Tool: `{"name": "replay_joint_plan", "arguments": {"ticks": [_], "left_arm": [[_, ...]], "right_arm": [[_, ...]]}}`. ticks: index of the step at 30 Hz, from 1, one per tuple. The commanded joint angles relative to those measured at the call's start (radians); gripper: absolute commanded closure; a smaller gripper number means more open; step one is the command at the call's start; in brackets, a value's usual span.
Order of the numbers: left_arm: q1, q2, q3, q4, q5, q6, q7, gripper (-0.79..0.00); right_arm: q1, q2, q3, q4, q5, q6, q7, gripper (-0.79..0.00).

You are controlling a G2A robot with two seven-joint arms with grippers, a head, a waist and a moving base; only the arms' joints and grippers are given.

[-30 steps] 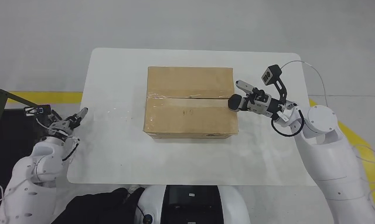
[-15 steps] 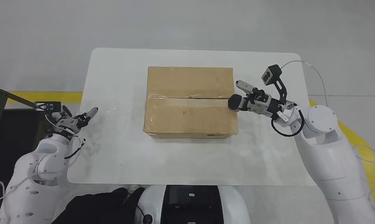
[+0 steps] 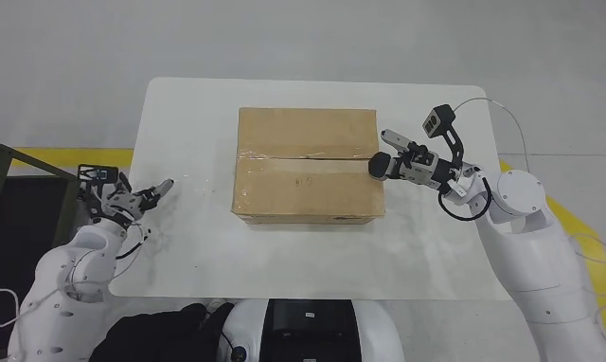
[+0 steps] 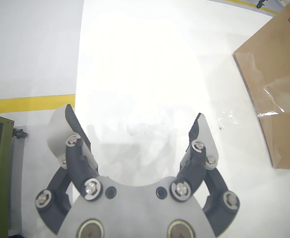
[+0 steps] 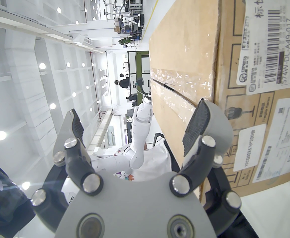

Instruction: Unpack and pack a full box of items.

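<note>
Closed cardboard box mid white bench, right gripper fingers spread at its right end, left gripper fingers spread over bench's left edge.

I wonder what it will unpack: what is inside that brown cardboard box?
The brown cardboard box has its top flaps shut, clear tape along their seam. They cover the inside, so its contents cannot be seen.
</note>
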Motion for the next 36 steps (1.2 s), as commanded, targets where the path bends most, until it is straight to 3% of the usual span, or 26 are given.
{"name": "replay_joint_plan", "arguments": {"ticks": [1,4,6,11,17,22,26,36], "left_arm": [[-0.005,-0.001,0.007,0.003,0.012,0.013,-0.009,-0.616],[-0.013,-0.002,0.017,0.008,0.018,0.022,-0.016,-0.619],[-0.017,-0.002,0.023,0.012,0.020,0.025,-0.020,-0.720],[-0.021,-0.003,0.031,0.018,0.018,0.017,-0.029,-0.717],[-0.004,-0.004,0.027,0.020,0.012,0.018,-0.033,-0.585],[-0.006,-0.005,0.037,0.021,0.022,0.022,-0.038,-0.548],[-0.018,-0.007,0.052,0.027,0.033,0.023,-0.041,-0.400],[-0.028,-0.008,0.064,0.039,0.038,0.014,-0.045,-0.388]], "right_arm": [[0.000,0.000,0.000,0.000,0.000,0.000,0.000,-0.785],[0.000,0.000,0.000,0.000,0.000,0.000,0.000,-0.785],[0.000,0.000,0.000,0.000,0.000,0.000,0.000,-0.785],[0.000,0.000,0.000,0.000,0.000,0.000,0.000,-0.785],[0.000,0.000,0.000,0.000,0.000,0.000,0.000,-0.785],[0.000,0.000,0.000,0.000,0.000,0.000,0.000,-0.785],[0.000,0.000,0.000,0.000,0.000,0.000,0.000,-0.785],[0.000,0.000,0.000,0.000,0.000,0.000,0.000,-0.785]]}}
